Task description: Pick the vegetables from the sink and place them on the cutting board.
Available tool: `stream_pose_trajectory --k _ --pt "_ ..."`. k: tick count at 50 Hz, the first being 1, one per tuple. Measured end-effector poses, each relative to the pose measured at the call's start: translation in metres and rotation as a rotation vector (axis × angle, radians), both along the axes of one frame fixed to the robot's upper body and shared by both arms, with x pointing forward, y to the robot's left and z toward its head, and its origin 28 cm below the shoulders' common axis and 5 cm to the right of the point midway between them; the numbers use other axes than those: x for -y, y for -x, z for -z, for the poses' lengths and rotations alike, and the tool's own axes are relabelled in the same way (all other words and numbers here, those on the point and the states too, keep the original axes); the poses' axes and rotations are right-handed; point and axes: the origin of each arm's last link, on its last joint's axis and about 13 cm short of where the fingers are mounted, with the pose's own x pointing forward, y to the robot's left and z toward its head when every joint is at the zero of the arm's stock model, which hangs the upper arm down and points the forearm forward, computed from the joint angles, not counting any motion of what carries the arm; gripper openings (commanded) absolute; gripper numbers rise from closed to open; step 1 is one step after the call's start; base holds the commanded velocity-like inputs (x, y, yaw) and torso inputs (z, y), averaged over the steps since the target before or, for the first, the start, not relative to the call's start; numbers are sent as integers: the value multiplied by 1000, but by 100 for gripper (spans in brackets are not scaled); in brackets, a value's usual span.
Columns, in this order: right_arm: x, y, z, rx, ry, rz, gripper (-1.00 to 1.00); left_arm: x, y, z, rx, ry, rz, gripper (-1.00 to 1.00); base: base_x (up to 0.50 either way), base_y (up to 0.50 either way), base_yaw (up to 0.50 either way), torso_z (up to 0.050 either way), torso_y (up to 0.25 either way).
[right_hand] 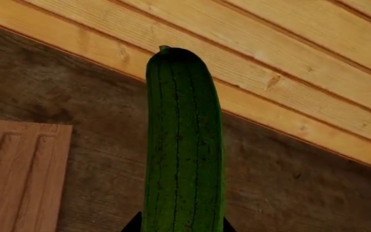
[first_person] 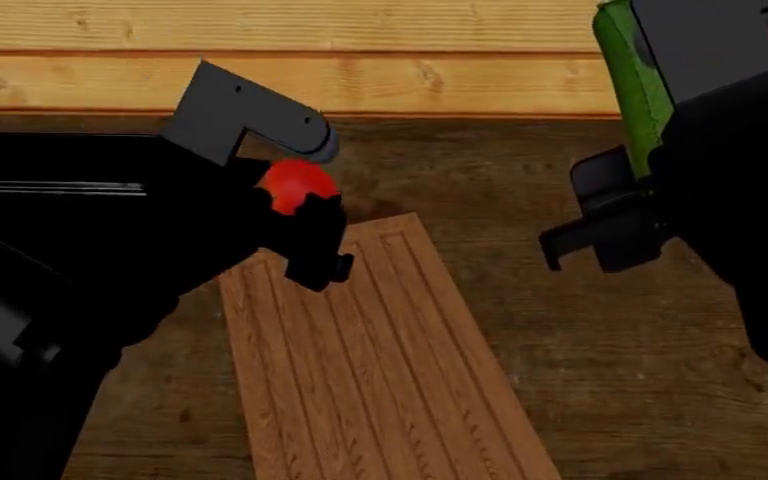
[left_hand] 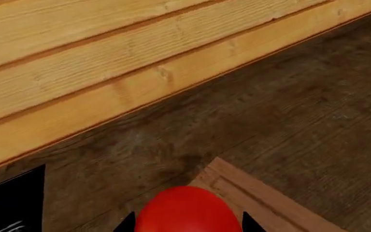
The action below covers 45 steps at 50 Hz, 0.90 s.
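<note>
At nine o'clock in the head view, the glossy black sink [first_person: 51,165] sits largely hidden behind the left arm. The left gripper [first_person: 307,205] pinches the red tomato [first_person: 293,186] between its dark fingers [left_hand: 252,223], holding it above the far corner of the cutting board [first_person: 371,370], at about eleven o'clock from the board's middle. The grooved, reddish-brown board lies at six o'clock on the dark wooden countertop [first_person: 598,340], angled slightly. At two o'clock, the right gripper [right_hand: 180,227] clamps the dark-green cucumber [right_hand: 182,145], which stands nearly upright above the countertop, off the board's right side, its tip rising against the light plank wall [first_person: 464,60] behind the counter. Neither vegetable touches the board.
</note>
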Motion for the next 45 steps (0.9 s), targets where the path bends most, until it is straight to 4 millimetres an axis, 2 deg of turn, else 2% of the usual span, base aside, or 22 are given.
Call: stream_pose_trajectory --k 30,41,42,45 --pt "1 2 4 0 -26 13 -100 0 5 41 -113 -69 -29 -100 0 0 0 0 1" --pt "1 2 5 -1 -32 13 -100 0 7 43 -107 -76 -32 -100 0 0 0 0 0" --pt "1 2 6 -1 -32 12 -100 0 7 43 -106 -77 -32 100 0 0 0 0 0" --pt "1 2 6 -1 -34 12 -100 1 8 46 -111 -82 -29 100 0 0 0 0 0"
